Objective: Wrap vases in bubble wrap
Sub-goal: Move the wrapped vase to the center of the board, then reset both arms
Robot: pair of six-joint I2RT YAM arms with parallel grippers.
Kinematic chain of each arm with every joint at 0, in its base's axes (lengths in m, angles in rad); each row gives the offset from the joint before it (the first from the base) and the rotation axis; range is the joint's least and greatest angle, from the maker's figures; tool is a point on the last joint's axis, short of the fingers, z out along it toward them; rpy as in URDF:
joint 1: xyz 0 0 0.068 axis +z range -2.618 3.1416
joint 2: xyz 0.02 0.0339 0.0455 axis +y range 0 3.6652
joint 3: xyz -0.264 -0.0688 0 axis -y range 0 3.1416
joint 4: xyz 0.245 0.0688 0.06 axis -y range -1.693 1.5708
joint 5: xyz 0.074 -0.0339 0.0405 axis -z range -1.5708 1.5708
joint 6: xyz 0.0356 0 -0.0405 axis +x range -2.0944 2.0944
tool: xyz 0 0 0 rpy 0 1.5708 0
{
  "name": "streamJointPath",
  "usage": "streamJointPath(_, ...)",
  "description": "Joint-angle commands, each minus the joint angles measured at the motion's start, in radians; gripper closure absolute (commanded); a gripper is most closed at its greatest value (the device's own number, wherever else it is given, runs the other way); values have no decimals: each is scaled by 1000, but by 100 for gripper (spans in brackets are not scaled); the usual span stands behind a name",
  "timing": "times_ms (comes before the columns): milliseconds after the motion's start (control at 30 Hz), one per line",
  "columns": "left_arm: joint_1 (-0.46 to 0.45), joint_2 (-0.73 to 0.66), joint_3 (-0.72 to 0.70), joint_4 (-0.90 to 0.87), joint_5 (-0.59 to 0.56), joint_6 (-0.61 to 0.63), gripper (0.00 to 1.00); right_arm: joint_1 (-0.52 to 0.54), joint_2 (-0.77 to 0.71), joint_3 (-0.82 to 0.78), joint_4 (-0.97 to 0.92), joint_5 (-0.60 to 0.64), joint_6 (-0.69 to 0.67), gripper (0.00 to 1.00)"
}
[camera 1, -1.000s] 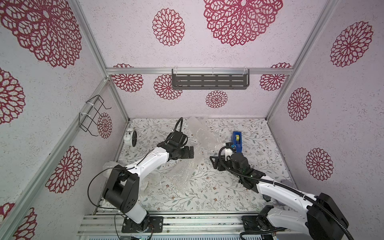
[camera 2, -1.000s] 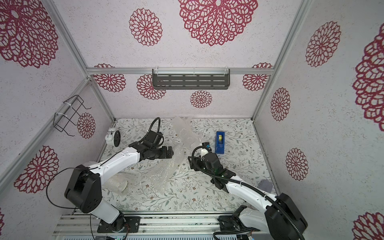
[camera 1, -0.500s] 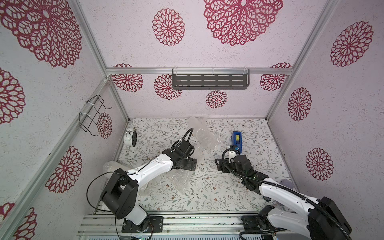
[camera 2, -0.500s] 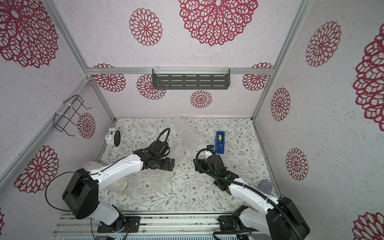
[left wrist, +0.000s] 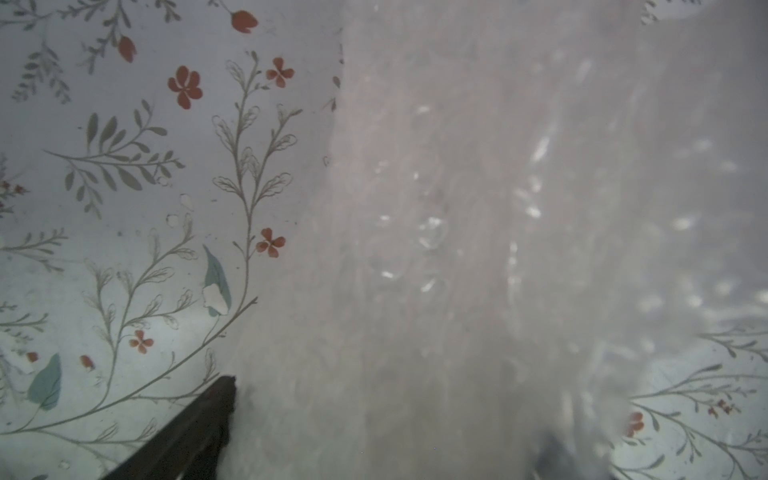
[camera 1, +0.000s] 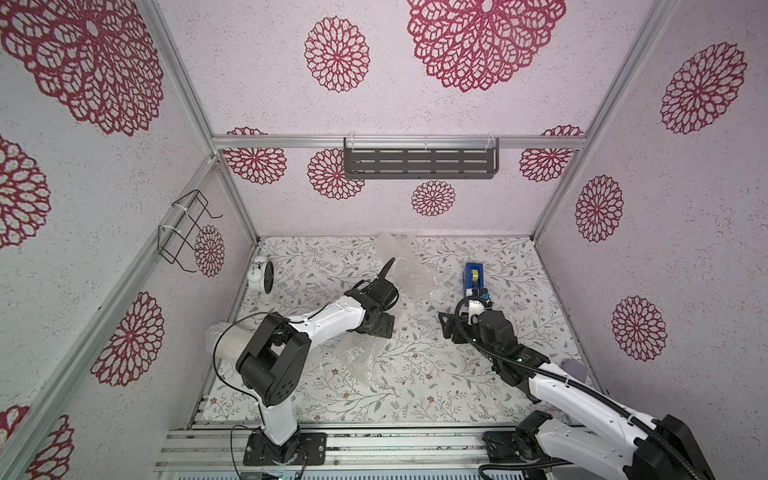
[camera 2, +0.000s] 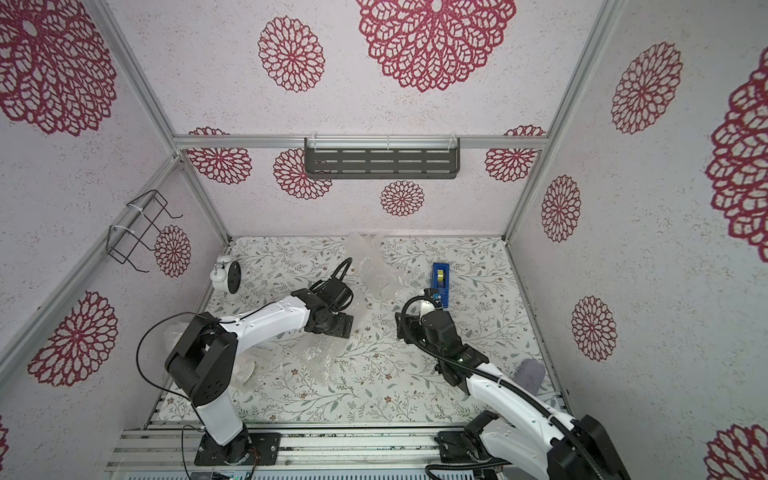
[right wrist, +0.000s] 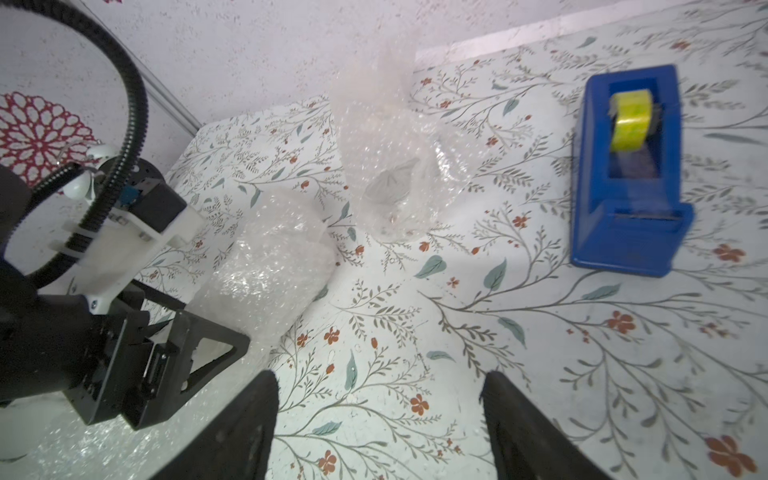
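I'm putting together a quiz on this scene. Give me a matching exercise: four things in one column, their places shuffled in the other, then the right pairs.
Things
1. tape dispenser
2. clock
3. shelf
4. bubble wrap

Places
A. hung on the back wall
B. far left corner of the table
C. middle of the table, toward the back
D. on the table, right of the middle

Pairs: 1-D, 2-B, 3-A, 4-C
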Motion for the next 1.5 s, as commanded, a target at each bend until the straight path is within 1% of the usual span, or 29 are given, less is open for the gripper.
streamJointPath(0, 122, 41, -53, -24, 38, -142, 14, -28, -57, 1, -60, 86, -29, 20)
streamJointPath(67, 176, 41, -60, 34, 61, -169, 17, -42, -86, -7, -72, 97, -29, 20)
streamJointPath(167, 233, 82, 19, 71, 85, -168, 19, -62, -126, -16, -95, 114, -23, 19)
streamJointPath(233, 265, 146, 118, 75, 106, -166, 19, -74, -145, -20, -115, 128, -21, 19)
streamJointPath(367, 319, 324, 352, 46, 131, -179, 19, -107, -161, -13, -213, 212, 11, 18)
streamJointPath(433, 349, 396, 460, 43, 182, -199, 17, -129, -179, -21, -242, 229, 11, 18)
streamJointPath(500, 364, 439, 553, 21, 215, -226, 14, -148, -201, -32, -261, 239, 3, 17)
streamJointPath(600, 368, 440, 625, -3, 197, -220, 5, -178, -226, -40, -289, 264, -8, 17)
streamJointPath(633, 368, 424, 630, -2, 196, -217, 1, -189, -229, -42, -297, 278, -11, 17)
streamJointPath(700, 363, 370, 621, -12, 182, -202, 2, -212, -227, -39, -310, 313, -14, 16)
streamJointPath(767, 349, 279, 570, -7, 123, -174, 2, -239, -216, -39, -305, 344, -23, 16)
streamJointPath(800, 340, 218, 529, -2, 74, -154, 2, -249, -210, -44, -284, 368, -37, 16)
streamJointPath(900, 313, 6, 362, 54, -74, -99, 2, -276, -195, -67, -201, 427, -95, 14)
streamJointPath(933, 307, -70, 285, 91, -123, -80, 2, -283, -184, -78, -152, 445, -130, 13)
streamJointPath(1000, 301, -211, 125, 184, -213, -49, 2, -293, -155, -117, -33, 453, -215, 2)
streamJointPath(1100, 302, -435, -147, 361, -391, 2, 2, -302, -95, -219, 241, 417, -394, 2)
streamJointPath(1167, 302, -556, -320, 509, -531, 100, 2, -327, -45, -265, 382, 407, -427, 2)
streamJointPath(1200, 311, -602, -437, 625, -570, 171, 2, -349, -12, -276, 434, 374, -432, 1)
streamJointPath(1267, 333, -660, -560, 731, -624, 278, 2, -385, 63, -281, 510, 289, -453, 2)
streamJointPath(1333, 384, -665, -628, 786, -654, 328, 2, -400, 152, -290, 615, 250, -477, 1)
streamJointPath(1400, 417, -626, -708, 952, -650, 416, 2, -411, 233, -302, 732, 203, -489, 1)
streamJointPath(1433, 426, -590, -733, 1023, -630, 461, 2, -414, 256, -288, 738, 172, -503, 1)
streamJointPath(1467, 438, -559, -749, 1079, -585, 501, 2, -419, 277, -289, 777, 133, -527, 1)
